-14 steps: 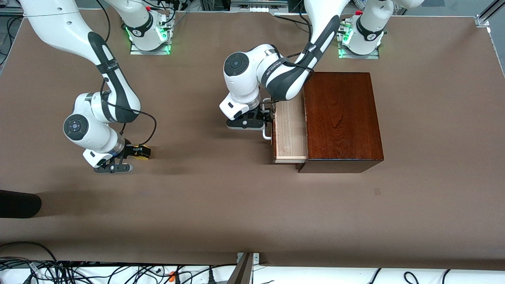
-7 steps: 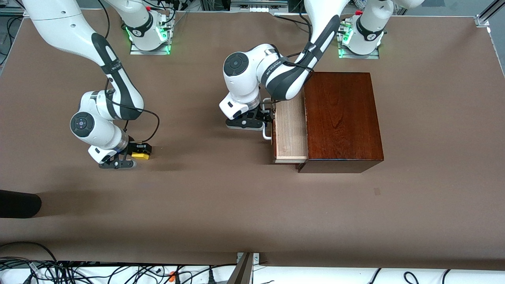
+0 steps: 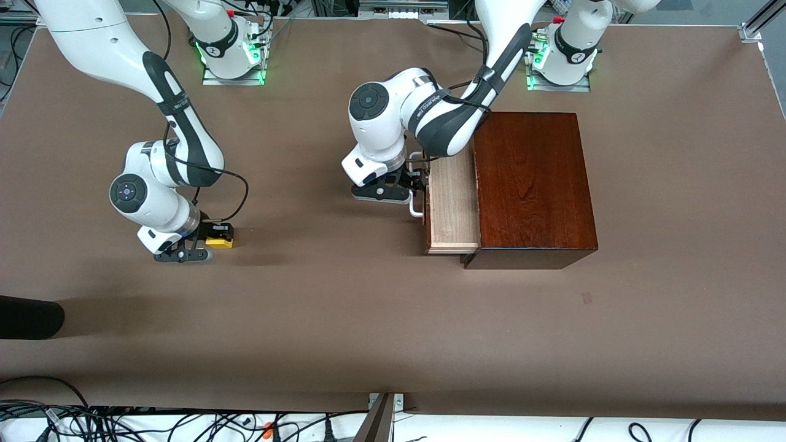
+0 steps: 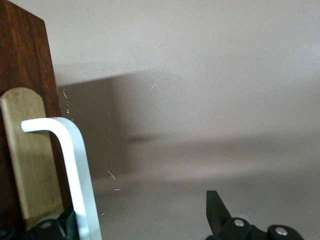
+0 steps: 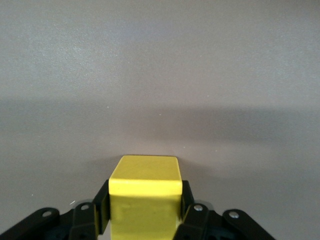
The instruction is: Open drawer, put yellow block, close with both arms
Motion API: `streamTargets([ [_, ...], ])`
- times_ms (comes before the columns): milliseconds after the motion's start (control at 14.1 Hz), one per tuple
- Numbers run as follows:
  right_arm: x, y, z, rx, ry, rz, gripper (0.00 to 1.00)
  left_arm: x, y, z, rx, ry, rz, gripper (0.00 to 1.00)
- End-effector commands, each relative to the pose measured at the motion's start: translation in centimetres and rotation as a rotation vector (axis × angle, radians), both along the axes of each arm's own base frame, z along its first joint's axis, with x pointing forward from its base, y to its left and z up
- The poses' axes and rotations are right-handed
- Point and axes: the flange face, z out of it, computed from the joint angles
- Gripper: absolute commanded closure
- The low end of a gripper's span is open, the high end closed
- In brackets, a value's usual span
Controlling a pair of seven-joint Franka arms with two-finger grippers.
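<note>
The right gripper is down at the table toward the right arm's end, its two black fingers pressed against opposite sides of the yellow block, so the block is clamped between them. From the right wrist view the yellow block fills the gap between the fingers, its top face level; whether it is resting on the brown surface or lifted just clear of it cannot be told. Well apart from it, toward the left arm's end of the table, stands the reddish-brown wooden box, with the drawer pulled partway out, its pale wood tray showing. The left gripper sits right at the drawer's front, by the white handle. In the left wrist view its fingers stand wide apart on either side of the handle, one finger close against the white bar and the other well clear of it, so this gripper is spread and clasps nothing.
</note>
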Motion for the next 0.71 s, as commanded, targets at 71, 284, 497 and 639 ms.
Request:
streamTargets([
  [71, -0.3, -0.1, 0.1, -0.001, -0.01, -0.004, 0.55, -0.3, -0.7, 5.6, -0.086, -0.034, 0.065, 0.0],
  [284, -0.2, -0.2, 0.2, -0.002, -0.01, 0.002, 0.65, -0.4, -0.6, 5.0, -0.072, -0.032, 0.076, 0.0],
  [497, 0.0, -0.1, 0.4, -0.004, -0.014, 0.01, 0.77, -0.7, -0.6, 3.7, 0.02, -0.071, -0.013, 0.0],
  [639, 0.1, -0.1, 0.8, -0.004, -0.02, 0.009, 0.77, -0.8, -0.5, 2.4, 0.051, -0.073, -0.026, 0.0],
])
